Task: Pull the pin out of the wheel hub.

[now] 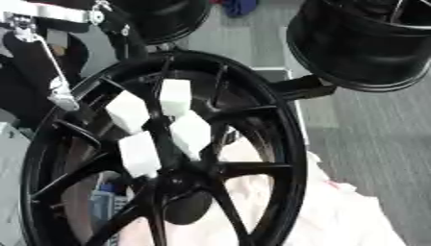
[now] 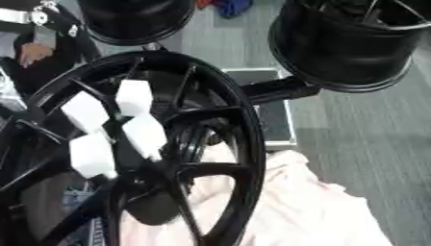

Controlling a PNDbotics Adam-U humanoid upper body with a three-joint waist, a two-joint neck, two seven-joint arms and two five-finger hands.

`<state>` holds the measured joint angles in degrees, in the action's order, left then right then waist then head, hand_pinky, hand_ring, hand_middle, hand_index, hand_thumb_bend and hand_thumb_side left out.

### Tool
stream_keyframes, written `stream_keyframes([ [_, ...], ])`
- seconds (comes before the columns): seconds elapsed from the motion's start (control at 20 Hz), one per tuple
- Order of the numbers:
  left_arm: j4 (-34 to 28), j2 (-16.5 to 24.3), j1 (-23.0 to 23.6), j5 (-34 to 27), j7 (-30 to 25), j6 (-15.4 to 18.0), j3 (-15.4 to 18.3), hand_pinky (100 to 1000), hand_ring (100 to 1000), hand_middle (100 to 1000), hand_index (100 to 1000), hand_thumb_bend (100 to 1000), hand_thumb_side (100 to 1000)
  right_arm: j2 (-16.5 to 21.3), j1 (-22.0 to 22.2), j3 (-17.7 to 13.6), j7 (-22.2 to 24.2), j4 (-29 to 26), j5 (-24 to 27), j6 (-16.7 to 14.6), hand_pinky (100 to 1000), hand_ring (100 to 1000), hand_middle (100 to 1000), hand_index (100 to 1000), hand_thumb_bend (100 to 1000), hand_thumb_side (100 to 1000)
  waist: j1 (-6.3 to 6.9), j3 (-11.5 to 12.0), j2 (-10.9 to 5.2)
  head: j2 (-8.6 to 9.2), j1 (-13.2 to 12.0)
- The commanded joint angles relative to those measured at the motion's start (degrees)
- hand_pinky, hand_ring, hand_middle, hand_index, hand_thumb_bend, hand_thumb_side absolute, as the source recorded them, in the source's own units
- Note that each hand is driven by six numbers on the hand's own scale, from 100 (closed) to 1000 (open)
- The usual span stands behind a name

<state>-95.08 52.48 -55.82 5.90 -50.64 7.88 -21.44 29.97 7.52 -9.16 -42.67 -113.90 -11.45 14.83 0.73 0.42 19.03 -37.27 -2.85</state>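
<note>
Pin-pulling pending: sitting at centre left of the frame, black wheel hub (image 1: 252,168) carrying four white blocks (image 1: 190,133), presumably pins, jutting above its middle. Looking light, stiff, squared; probably calling for pinching one near its free end. Showing only the left hand, set mostly open.

A workshop is showing here: black alloy wheels (image 1: 160,158) are standing on mounts, two more rims (image 2: 353,43) are hanging behind, a pale cloth (image 2: 311,211) is lying below, grey flooring (image 1: 370,125) is running beyond.
</note>
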Motion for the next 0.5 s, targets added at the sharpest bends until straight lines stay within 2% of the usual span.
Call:
stream_keyframes([
  [0.05,-1.1,2.7,0.1,-0.8,0.9,-0.6,-0.2,719,618,627,792,804,100,0.8,-0.4,-0.7,-0.3,-0.7,-0.1,-0.1,658,691,651,674,100,470,0.12,-0.1,-1.07,-0.11,0.1],
  [0.2,-1.7,3.4,1.4,-0.1,4.4,-2.4,-1.2,713,610,623,775,798,100,0.8,-0.5,-0.7,-0.4,-0.7,-0.1,-0.1,657,691,651,674,100,470,0.24,-0.3,-0.99,-0.1,0.1],
  [0.5,-2.2,3.4,2.3,1.8,7.8,-5.3,-2.4,706,606,626,737,793,100,0.7,-0.7,-0.7,-0.4,-0.7,0.0,-0.2,656,690,650,674,100,470,0.28,-0.4,-0.99,-0.12,0.2],
])
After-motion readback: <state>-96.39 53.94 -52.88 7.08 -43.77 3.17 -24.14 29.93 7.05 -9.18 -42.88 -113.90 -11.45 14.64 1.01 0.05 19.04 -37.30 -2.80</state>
